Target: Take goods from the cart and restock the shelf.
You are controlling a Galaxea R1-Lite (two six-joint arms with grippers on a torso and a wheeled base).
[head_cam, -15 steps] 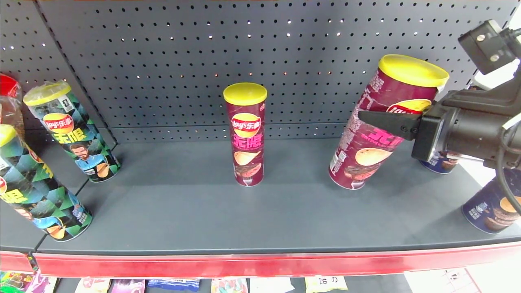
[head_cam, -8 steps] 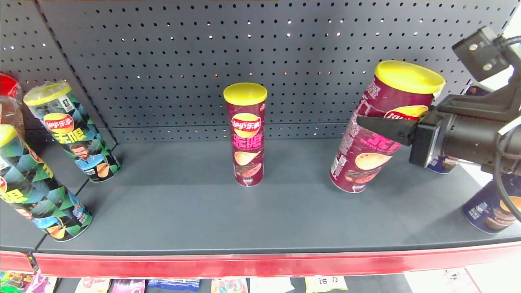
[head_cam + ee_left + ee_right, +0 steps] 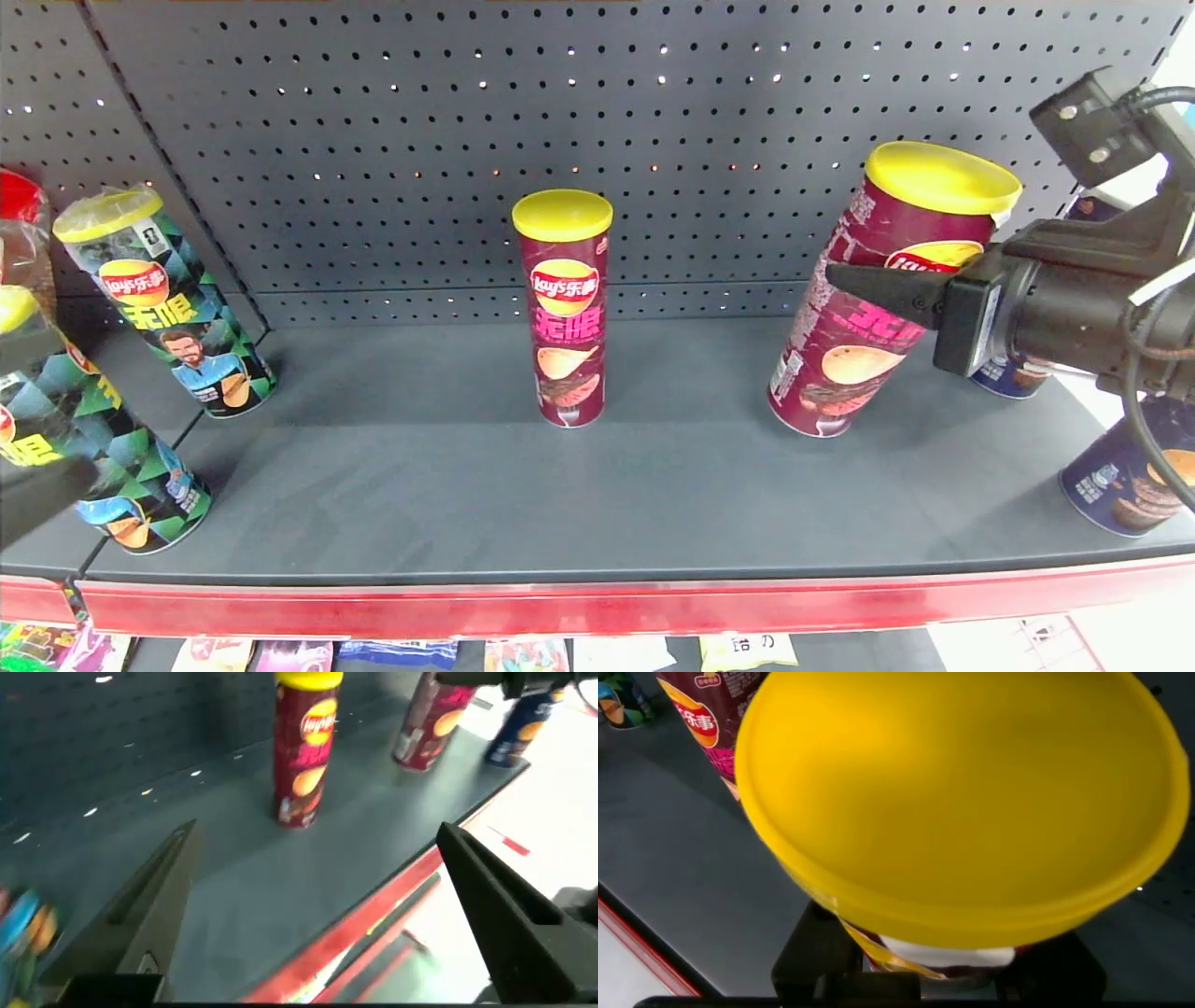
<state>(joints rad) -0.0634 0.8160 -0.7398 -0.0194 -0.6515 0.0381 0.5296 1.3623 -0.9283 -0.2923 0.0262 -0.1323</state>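
Working over the grey shelf (image 3: 448, 485), which lies below and ahead of both end effectors. Holding the maroon chip can (image 3: 868, 345) in the right end effector (image 3: 901, 285), clamped across its upper body just under the yellow lid (image 3: 943, 177). Tilted, base edge at or just above the shelf board; cannot tell which.

Judged a light, stiff cardboard tube with a slick printed skin: tall, tippy, easy to dent under a hard squeeze. Best taken across the round body in the upper half, as here.

Keeping the left end effector (image 3: 318, 924) empty, fingers wide apart, well apart from the held can.

From the head: the tilt and the base, a 2nd maroon can (image 3: 565, 308) upright well to the left of the right end effector, and 2 blue cans (image 3: 1120, 485) beneath the right arm. From the right wrist: the lid from straight above, hiding the base. From the left wrist: both maroon cans beyond the parted fingers, plus the red shelf lip (image 3: 374, 922).
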